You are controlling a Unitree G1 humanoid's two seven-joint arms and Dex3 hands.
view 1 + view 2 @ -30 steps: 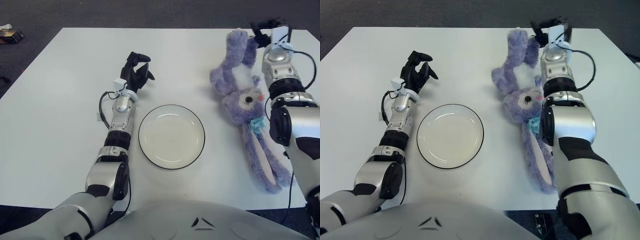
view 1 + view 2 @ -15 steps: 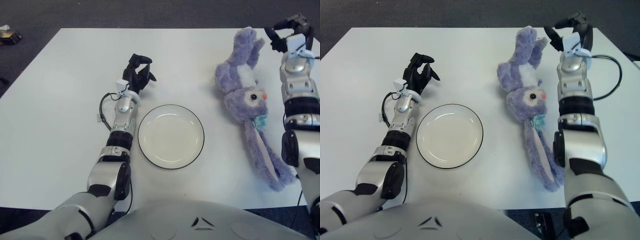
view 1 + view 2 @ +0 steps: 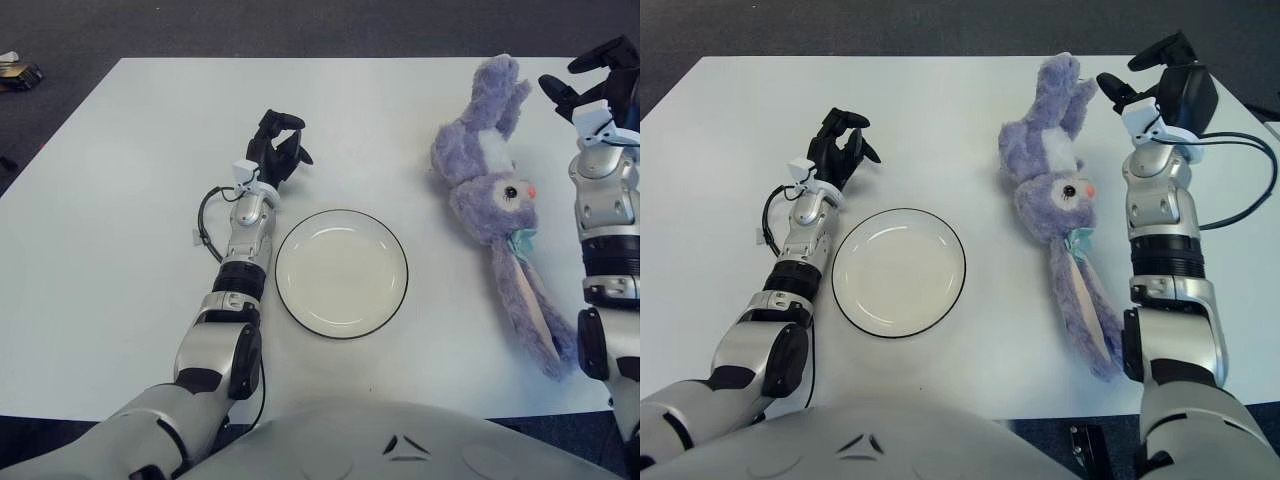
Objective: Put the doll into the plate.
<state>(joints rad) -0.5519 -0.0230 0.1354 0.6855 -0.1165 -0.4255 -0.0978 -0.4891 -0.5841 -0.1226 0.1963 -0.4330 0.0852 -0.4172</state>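
A purple plush rabbit doll lies on the white table at the right, legs toward the far edge and long ears toward me. A white plate with a dark rim sits at the middle, empty. My right hand is just right of the doll's raised leg, fingers partly curled, not touching it. My left hand rests on the table left of and beyond the plate, fingers curled and holding nothing.
The white table has its far edge near the doll's feet and its right edge close to my right arm. A black cable loops beside the right forearm. Dark floor lies beyond.
My right hand has let go of the doll's leg and moved right and away from it. The doll has settled flat on the table. The left hand has stayed put.
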